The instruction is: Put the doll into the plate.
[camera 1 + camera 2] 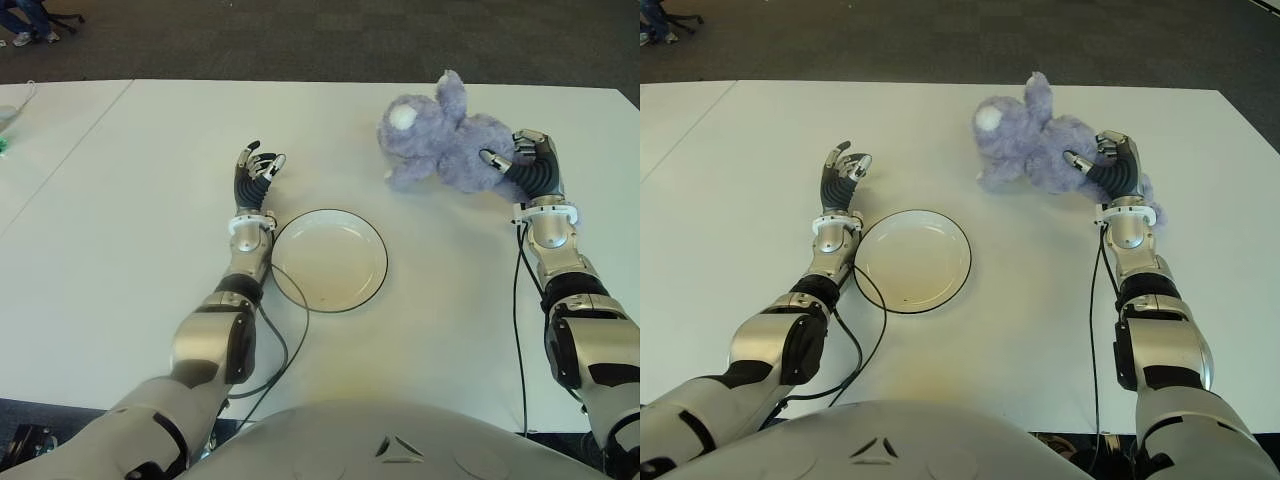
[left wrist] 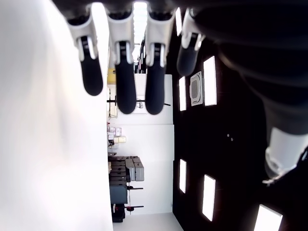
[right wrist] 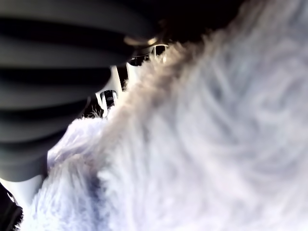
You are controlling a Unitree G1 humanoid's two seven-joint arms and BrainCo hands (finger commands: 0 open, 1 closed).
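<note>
Doll: purple plush doll (image 1: 440,135) is held up above the far right part of the surface, well apart from the plate, its pale snout turned to the left.
Right hand: right hand (image 1: 527,165) is against the doll's right end, fingers curled over the fur and clamped on it; the wrist view is filled with fluffy pile pressed against the dark fingers.
Left hand: left hand (image 1: 254,177) shows just beyond the plate's left edge, fingers relaxed and slightly apart, holding nothing.
Plate: round, shallow, cream plate (image 1: 372,262) with a dark rim, glossy, nothing in it.
Textures: doll long-piled and shaggy; hands black ribbed with silver joints.
Surface: white, matte surface (image 1: 150,180); a black cable (image 1: 285,345) loops beside the left forearm.
Room: dark carpet floor (image 1: 300,40) beyond the far edge.
</note>
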